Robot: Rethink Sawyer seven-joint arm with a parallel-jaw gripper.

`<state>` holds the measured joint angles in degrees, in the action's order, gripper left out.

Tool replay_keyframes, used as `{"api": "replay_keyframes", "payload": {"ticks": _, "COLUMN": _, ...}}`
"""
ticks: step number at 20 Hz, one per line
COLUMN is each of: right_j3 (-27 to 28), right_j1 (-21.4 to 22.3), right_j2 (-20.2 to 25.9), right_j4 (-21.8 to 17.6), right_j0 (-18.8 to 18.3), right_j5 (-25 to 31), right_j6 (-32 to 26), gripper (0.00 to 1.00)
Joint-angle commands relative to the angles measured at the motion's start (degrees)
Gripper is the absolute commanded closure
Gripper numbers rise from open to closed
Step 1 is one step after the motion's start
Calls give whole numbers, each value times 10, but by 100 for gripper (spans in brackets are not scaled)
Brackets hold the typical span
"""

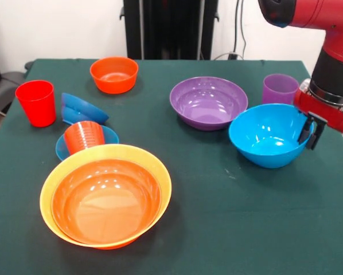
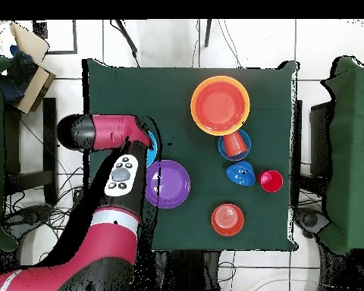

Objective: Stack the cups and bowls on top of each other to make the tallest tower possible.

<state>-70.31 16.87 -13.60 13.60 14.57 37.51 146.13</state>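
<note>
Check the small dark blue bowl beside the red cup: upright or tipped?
Tipped. The dark blue bowl lies mouth-down and tilted, its base showing, between the red cup and the orange-red cup.

Front view is taken low and close across the green table [image 1: 246,217], aimed toward 6 o'clock. Overhead view is shot straight down from farther; the whole tabletop is shared.

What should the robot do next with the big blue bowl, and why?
Probably lift the light blue bowl a little. The gripper sits at that bowl's rim, apparently grasping it, though I can't be sure it is closed. The tower so far is only the red-orange bowl nested in the yellow one, so this bowl could go there next.
</note>
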Motion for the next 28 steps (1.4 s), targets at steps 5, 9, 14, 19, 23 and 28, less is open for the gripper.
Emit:
{"api": "replay_keyframes", "payload": {"ticks": 5, "right_j3": 50, "right_j1": 8, "right_j2": 33, "right_j4": -77, "right_j0": -17, "right_j5": 134, "right_j6": -77, "gripper": 100}}
{"api": "replay_keyframes", "payload": {"ticks": 9, "right_j3": 61, "right_j1": 28, "right_j2": 39, "right_j4": -90, "right_j0": -29, "right_j5": 185, "right_j6": -95, "gripper": 100}}
{"api": "replay_keyframes", "payload": {"ticks": 14, "right_j3": 100, "right_j1": 30, "right_j2": 40, "right_j4": -111, "right_j0": -41, "right_j5": 232, "right_j6": -111, "gripper": 100}}
{"api": "replay_keyframes", "payload": {"ticks": 19, "right_j3": 166, "right_j1": 21, "right_j2": 50, "right_j4": -133, "right_j0": -69, "right_j5": 269, "right_j6": -141, "gripper": 100}}
{"api": "replay_keyframes", "payload": {"ticks": 23, "right_j3": 220, "right_j1": 9, "right_j2": 62, "right_j4": -149, "right_j0": -87, "right_j5": 275, "right_j6": -166, "gripper": 100}}
{"api": "replay_keyframes", "payload": {"ticks": 28, "right_j3": 319, "right_j1": -26, "right_j2": 71, "right_j4": -161, "right_j0": -101, "right_j5": 330, "right_j6": -177, "gripper": 100}}
